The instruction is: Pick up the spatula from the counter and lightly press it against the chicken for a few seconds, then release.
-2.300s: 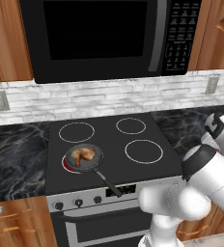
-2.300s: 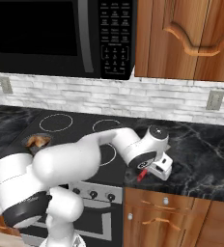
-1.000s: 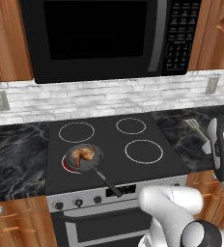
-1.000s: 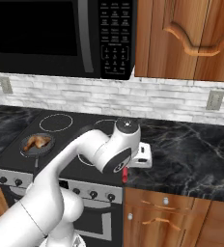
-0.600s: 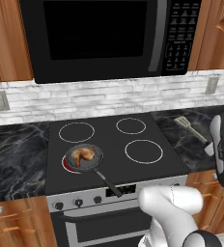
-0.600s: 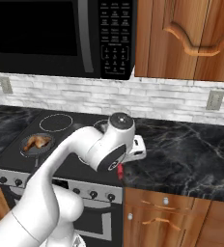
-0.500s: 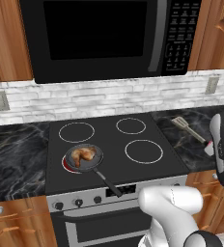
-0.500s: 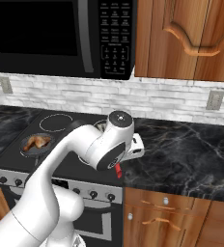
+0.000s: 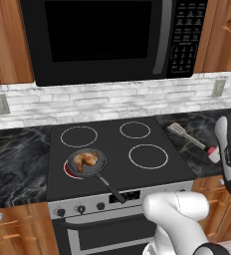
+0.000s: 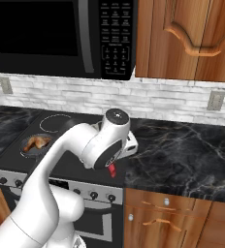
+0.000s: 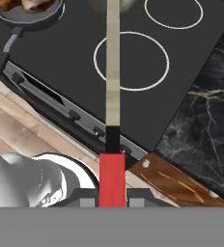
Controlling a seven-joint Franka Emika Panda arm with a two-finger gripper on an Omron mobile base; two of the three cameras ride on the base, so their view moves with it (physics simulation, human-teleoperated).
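The spatula (image 9: pixel 188 136) had a grey slotted head, a long beige shaft and a red handle. It was held at the red end, near the right edge of the stove (image 9: pixel 112 149), head toward the back wall. The chicken (image 9: pixel 86 159), 1 golden-brown piece, lay in the dark pan (image 9: pixel 103 160) on the front left ring, well apart from the spatula.

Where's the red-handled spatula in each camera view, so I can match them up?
Left base view: red-handled metal spatula at far right, beside the stove.
Right base view: its red handle end pokes out below the white arm, centre.
Hand view: runs straight up the middle.
Shared landmark: black frying pan holding chicken.
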